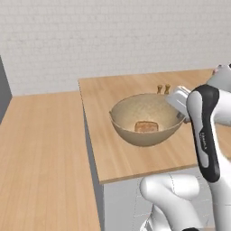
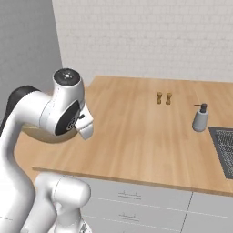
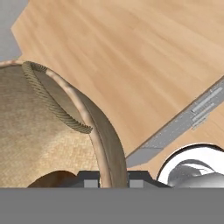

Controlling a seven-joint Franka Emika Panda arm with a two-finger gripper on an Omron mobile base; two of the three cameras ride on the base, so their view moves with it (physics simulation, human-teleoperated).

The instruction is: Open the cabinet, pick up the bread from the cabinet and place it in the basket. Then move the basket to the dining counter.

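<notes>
The round tan woven basket is over the near left part of a light-wood counter. The golden-brown bread lies in its bottom. My gripper is at the basket's right rim and is shut on it. In the hand view the basket's rim runs down between my two fingertips, a rope loop handle lies along it, and a bit of the bread shows at the bottom left. I cannot tell whether the basket rests on the counter or hangs just above it. The dining counter is out of view.
Two small wooden shakers stand mid-counter and a grey soap dispenser stands beside a dark sink at the right. Grey drawer fronts lie under the counter. A white tiled wall is behind, and wood floor lies to the left.
</notes>
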